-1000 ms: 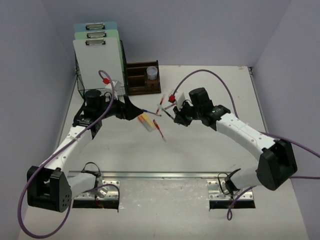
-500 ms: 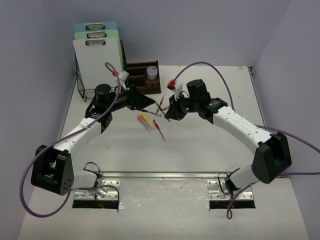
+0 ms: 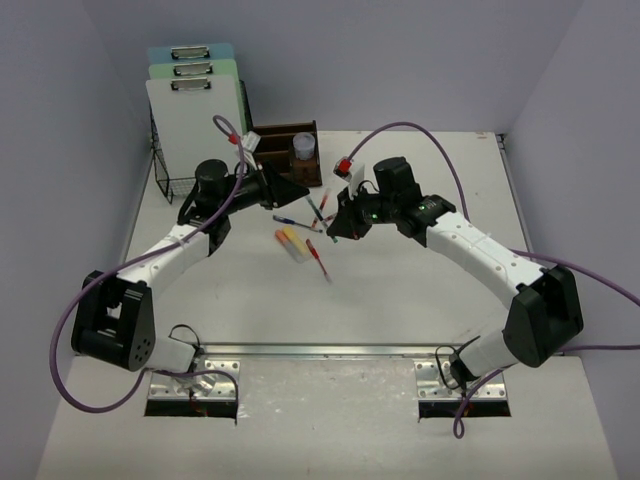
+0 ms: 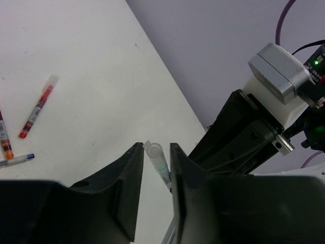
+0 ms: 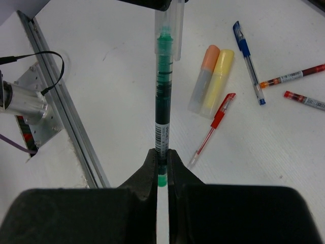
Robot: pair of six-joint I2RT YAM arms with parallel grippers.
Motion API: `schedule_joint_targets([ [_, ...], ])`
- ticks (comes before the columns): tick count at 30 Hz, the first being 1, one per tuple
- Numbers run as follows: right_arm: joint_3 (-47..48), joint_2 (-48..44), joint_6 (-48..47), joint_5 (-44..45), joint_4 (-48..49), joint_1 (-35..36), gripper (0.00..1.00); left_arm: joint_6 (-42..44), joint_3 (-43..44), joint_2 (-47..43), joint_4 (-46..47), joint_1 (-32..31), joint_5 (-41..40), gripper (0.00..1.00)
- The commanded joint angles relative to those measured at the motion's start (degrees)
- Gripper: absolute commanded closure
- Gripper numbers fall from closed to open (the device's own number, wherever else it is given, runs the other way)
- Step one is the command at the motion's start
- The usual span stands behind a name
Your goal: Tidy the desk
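desk (image 3: 400, 290) white, under both grippers, lavender walls (image 3: 400, 60) round it | right gripper (image 5: 161, 158) pinches a green pen (image 5: 162, 107) | left gripper (image 4: 155, 150) narrow about its cap, contact unclear | a second back left sat wide, nearer the rack (image 3: 165, 182)

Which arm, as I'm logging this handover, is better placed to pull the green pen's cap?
Left: its fingers flank the clear cap; the right gripper clamps the green pen's other end.
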Motion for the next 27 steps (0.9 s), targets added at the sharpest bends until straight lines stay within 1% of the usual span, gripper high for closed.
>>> schedule_joint_targets([
  [1,2.76,0.43,0.50,-1.34,2.11,0.06,1.00,-0.86,2.61,0.11,4.19,-0.53,1.21,0.84],
  [3,3.13,0.72,0.32,-2.16,1.85,0.13,1.00,-0.84,2.61,0.20,4.01,-0.55,1.46,0.94],
  [4,3.21,0.72,0.32,-2.17,1.85,0.13,1.00,-0.75,2.69,0.29,3.83,-0.55,1.45,0.98],
  [5,3.21,0.72,0.32,-2.25,1.93,0.05,1.00,-0.42,2.69,0.29,3.42,-0.55,1.29,1.00],
  [7,3.05,0.64,0.24,-2.18,1.85,0.13,1.00,0.01,2.86,0.37,2.98,-0.46,1.11,1.00],
  [8,2.96,0.63,0.23,-1.85,1.85,0.13,0.96,0.52,3.03,0.37,2.48,-0.54,0.95,1.00],
  [9,2.95,0.63,0.47,-1.50,1.69,0.13,0.86,1.04,3.36,0.37,2.12,-0.55,0.93,1.00],
  [10,2.80,0.56,0.50,-1.47,1.60,0.13,0.68,1.75,3.84,0.37,1.42,-0.55,0.78,1.00],
  [11,2.84,0.41,0.70,0.99,1.17,0.13,0.35,4.61,5.56,0.31,-1.44,-0.55,-0.13,1.00],
  [12,2.86,0.12,0.56,2.18,0.71,-0.02,0.14,6.88,6.83,0.09,-4.76,-0.55,-1.83,1.00],
  [13,2.86,-0.18,0.30,2.87,0.29,-0.13,0.03,9.13,8.03,-0.17,-6.68,-0.55,-3.59,1.00],
  [14,2.72,-0.50,-0.15,3.81,0.01,-0.36,0.01,12.95,9.99,-0.36,-8.19,-0.55,-6.26,1.00],
  [16,2.07,-1.30,-1.53,6.38,-0.35,-1.45,0.01,23.76,15.45,-0.49,-15.13,-0.55,-14.56,1.00],
  [17,1.81,-1.56,-2.06,7.79,-0.44,-1.89,0.01,27.03,17.37,-0.06,-16.99,-0.55,-17.89,1.00],
  [19,0.74,-2.01,-4.53,15.53,-0.35,-2.58,0.01,35.95,21.24,0.99,-19.75,-0.55,-26.59,1.00],
  [20,0.31,-2.15,-5.32,17.84,-0.28,-2.59,0.01,40.73,21.97,1.28,-19.28,-0.55,-28.70,1.00],
  [23,-2.15,-2.92,-10.70,22.35,0.43,-4.39,0.01,49.47,24.32,3.46,-15.38,-0.55,-36.63,1.00],
  [27,-3.56,-3.63,-14.23,18.39,-0.64,-7.75,0.01,53.84,26.57,7.75,-11.84,-0.55,-39.44,1.00],
])
